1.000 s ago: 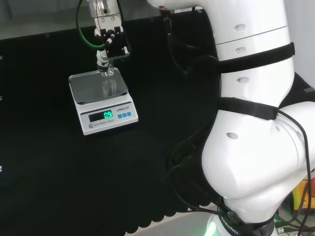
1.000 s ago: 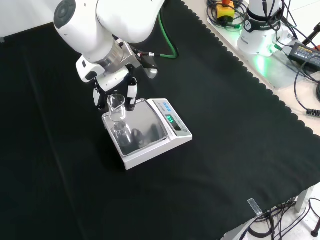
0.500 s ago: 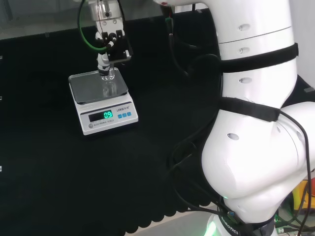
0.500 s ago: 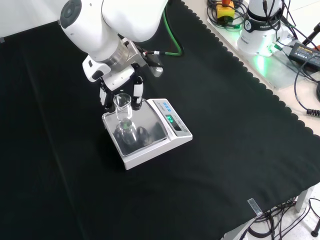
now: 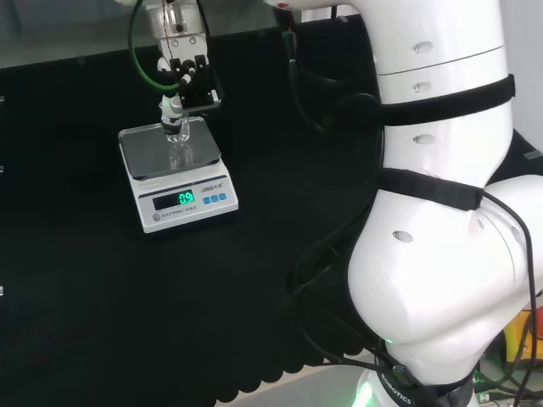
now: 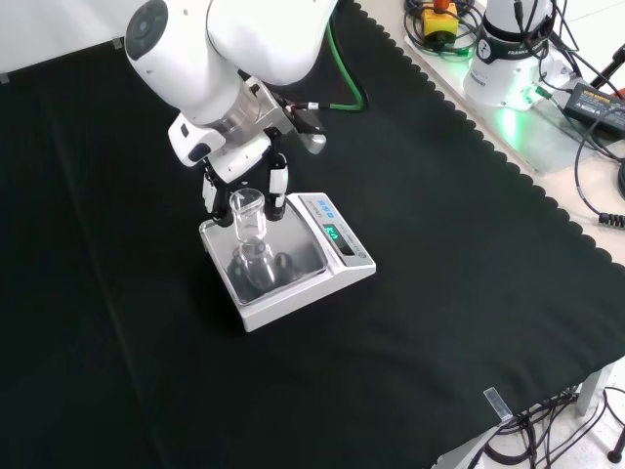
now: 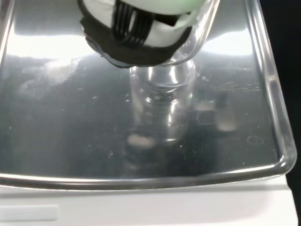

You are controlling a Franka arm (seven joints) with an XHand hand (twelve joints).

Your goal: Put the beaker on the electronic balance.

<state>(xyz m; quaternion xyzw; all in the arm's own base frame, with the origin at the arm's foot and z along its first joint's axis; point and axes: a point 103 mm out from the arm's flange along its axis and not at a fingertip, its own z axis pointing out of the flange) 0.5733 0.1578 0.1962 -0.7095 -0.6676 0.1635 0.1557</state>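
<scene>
Fingers [image 6: 278, 184] curl down either side of the beaker [image 6: 247, 217] and pinch it near its rim; hand [image 6: 239, 166] sits upper left of centre in the front view, under the big white arm link. Beaker is clear glass, upright, over the steel pan of the balance [image 6: 337, 278]. Wrist view: beaker [image 7: 162, 101] above its own reflection on the pan, a finger [image 7: 136, 35] across its top. Cannot tell whether the base touches the pan or hangs just above.

Head view: hand [image 5: 182, 72] and beaker [image 5: 176, 140] at upper left, over the far half of the balance [image 5: 174, 199]. Black cloth [image 6: 439, 244] all round.

Step in hand, as I judge it: setting down. To do it well, lower straight, keep the beaker upright, land it nearer the pan's middle than the rim. Uncurl only once the base rests flat, then lift clear without brushing the glass.
</scene>
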